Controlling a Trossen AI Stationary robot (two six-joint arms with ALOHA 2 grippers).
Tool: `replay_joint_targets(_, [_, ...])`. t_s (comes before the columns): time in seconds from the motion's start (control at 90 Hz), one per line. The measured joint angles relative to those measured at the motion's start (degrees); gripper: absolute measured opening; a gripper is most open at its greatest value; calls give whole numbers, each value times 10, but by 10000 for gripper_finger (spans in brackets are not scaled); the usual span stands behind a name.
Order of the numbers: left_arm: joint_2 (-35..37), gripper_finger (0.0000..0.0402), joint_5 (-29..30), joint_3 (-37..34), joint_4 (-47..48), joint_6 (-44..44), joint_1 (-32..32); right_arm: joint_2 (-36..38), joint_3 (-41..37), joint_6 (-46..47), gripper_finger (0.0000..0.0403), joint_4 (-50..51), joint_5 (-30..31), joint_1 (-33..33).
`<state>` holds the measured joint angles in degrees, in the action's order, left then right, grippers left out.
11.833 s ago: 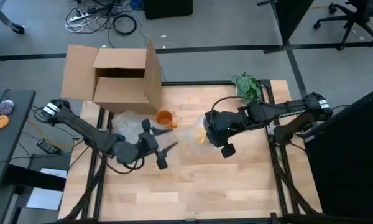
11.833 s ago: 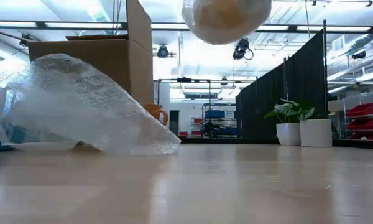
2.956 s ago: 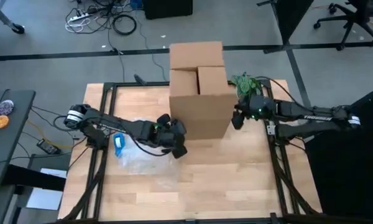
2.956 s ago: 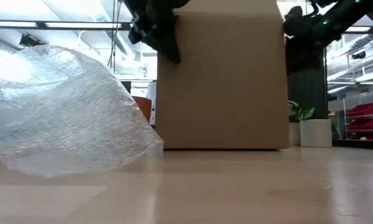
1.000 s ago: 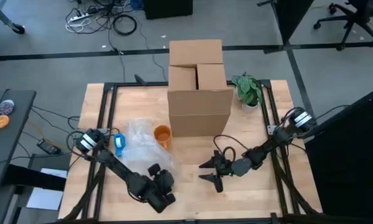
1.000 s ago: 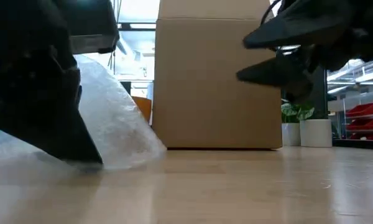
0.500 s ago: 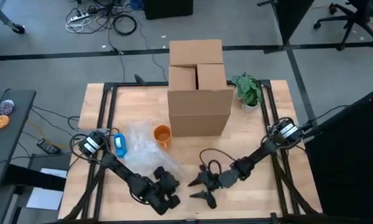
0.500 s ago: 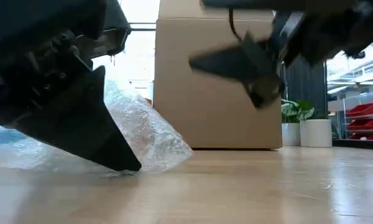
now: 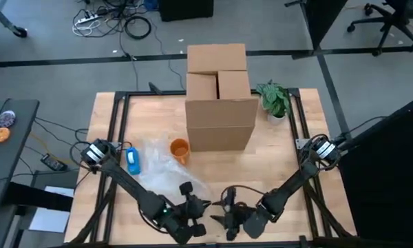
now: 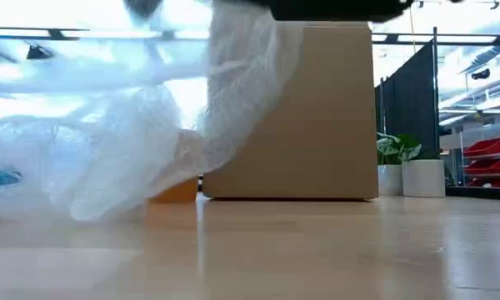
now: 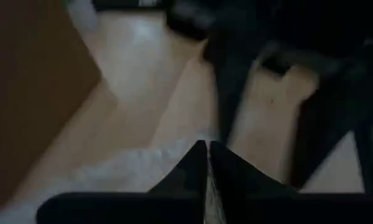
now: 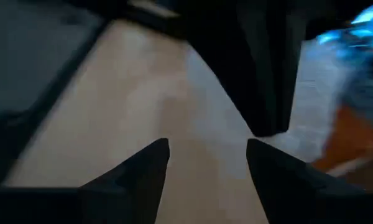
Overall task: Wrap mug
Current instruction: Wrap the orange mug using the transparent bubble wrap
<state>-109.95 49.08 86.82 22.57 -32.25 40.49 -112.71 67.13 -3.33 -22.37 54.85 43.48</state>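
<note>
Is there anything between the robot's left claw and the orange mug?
Yes. The bubble wrap lies between the left gripper, at the table's near edge, and the orange mug by the cardboard box. That gripper's jaws are shut on the wrap's edge.

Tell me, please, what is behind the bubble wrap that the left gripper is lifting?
Behind the bubble wrap held by the left gripper, the orange mug peeks out beside the cardboard box. Its upper part is hidden in the low view.

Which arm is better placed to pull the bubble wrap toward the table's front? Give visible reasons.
Left. Its tool sits at the bubble wrap's front corner, fingers pinched on the sheet in the left wrist view, which rises lifted in the low view. The right tool is open, beside it, holding nothing.
</note>
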Motion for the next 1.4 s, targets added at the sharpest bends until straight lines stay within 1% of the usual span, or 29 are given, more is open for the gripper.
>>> replay_joint_targets(0.078, [2, 0, -20, 40, 60, 14, 0, 3, 21, -53, 197, 0, 61, 3])
replay_joint_targets(0.178, [-2, 0, -42, 106, 165, 47, 1, 3, 48, -154, 196, 0, 135, 7])
replay_joint_targets(0.244, [-2, 0, -47, 168, 238, 91, 4, 3, 67, -224, 194, -2, 170, 8])
replay_joint_targets(0.3, [0, 0, -46, 224, 298, 126, 5, 3, 83, -270, 193, -3, 187, 5])
replay_joint_targets(0.356, [1, 0, -46, 281, 358, 150, 6, 3, 99, -289, 192, -9, 200, 2])
replay_joint_targets(0.433, [1, 0, -46, 360, 431, 177, 5, 5, 118, -287, 192, -24, 200, -1])
replay_joint_targets(0.478, [1, 0, -45, 400, 456, 198, 5, 6, 123, -271, 192, -24, 191, -2])
replay_joint_targets(0.578, [1, 0, -41, 483, 492, 243, 5, 5, 123, -211, 192, -16, 147, -5])
replay_joint_targets(0.622, [21, 0, -38, 473, 460, 276, 6, 4, 123, -170, 191, -2, 123, -8])
replay_joint_targets(0.667, [45, 0, -51, 455, 426, 318, 8, 4, 120, -129, 190, 14, 92, -12])
replay_joint_targets(0.733, [74, 0, -62, 455, 397, 337, 5, 4, 108, -77, 189, 31, 43, -23])
replay_joint_targets(0.789, [90, 0, -61, 463, 377, 346, -3, 3, 97, -48, 188, 35, 6, -33])
replay_joint_targets(0.9, [107, 0, -59, 483, 331, 382, -16, 3, 81, 0, 187, 35, -40, -53])
replay_joint_targets(0.956, [114, 0, -62, 480, 293, 409, -26, 3, 73, 24, 187, 41, -61, -63])
replay_joint_targets(1.111, [123, 0, -63, 480, 195, 457, -58, 3, 54, 76, 186, 94, -148, -87])
replay_joint_targets(1.178, [125, 0, -61, 481, 152, 465, -71, 3, 53, 112, 185, 167, -181, -94])
replay_joint_targets(1.244, [125, 0, -61, 481, 110, 468, -80, 8, 53, 160, 185, 271, -198, -95])
replay_joint_targets(1.344, [124, 0, -63, 481, 58, 467, -88, 29, 53, 293, 183, 457, -205, -92])
replay_joint_targets(1.4, [124, 0, -63, 481, 27, 467, -89, 48, 53, 364, 180, 542, -213, -84])
